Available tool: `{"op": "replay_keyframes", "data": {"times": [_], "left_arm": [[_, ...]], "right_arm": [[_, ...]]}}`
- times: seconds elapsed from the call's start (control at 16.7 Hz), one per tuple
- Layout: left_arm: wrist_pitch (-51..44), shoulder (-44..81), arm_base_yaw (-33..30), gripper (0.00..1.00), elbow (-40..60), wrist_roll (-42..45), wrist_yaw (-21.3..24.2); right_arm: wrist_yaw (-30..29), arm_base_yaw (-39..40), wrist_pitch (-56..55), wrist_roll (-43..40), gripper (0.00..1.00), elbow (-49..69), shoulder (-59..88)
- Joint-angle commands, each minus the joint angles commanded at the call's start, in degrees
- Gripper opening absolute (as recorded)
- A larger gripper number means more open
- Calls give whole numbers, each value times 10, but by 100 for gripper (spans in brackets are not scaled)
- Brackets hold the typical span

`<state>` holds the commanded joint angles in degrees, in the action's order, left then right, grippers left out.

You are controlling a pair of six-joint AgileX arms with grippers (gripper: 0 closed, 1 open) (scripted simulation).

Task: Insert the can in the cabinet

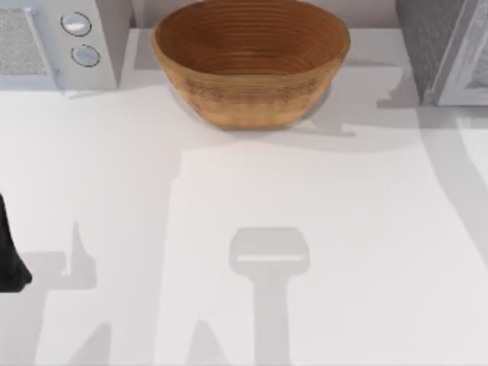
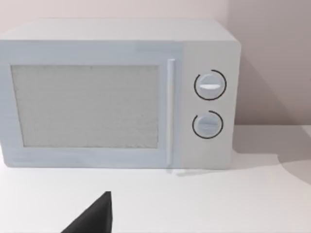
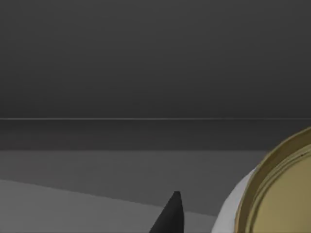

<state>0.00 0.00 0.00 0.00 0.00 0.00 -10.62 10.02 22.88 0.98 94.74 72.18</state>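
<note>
One woven bowl (image 1: 250, 61) stood on the desk (image 1: 343, 229) at the far middle. One microwave (image 2: 116, 94) stood at the far left corner; it carried two round dials (image 2: 210, 85), one above the other, one vertical door handle (image 2: 170, 109) and one mesh door window (image 2: 85, 106). One grey cabinet (image 1: 442, 49) was counted at the far right corner. One can (image 3: 279, 189), gold-rimmed with a white wall, was seen in part in the right wrist view. One dark arm part (image 1: 9, 255) was recorded at the desk's left edge.
</note>
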Motion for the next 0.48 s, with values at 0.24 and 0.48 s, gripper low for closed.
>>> {"op": "replay_keyframes", "data": {"times": [0.24, 0.48], "left_arm": [[0, 0, 0, 100, 0, 0, 0], [0, 0, 0, 100, 0, 0, 0]], "right_arm": [[-7, 5, 12, 0, 0, 53, 40], [-6, 3, 11, 1, 0, 51, 38]]}}
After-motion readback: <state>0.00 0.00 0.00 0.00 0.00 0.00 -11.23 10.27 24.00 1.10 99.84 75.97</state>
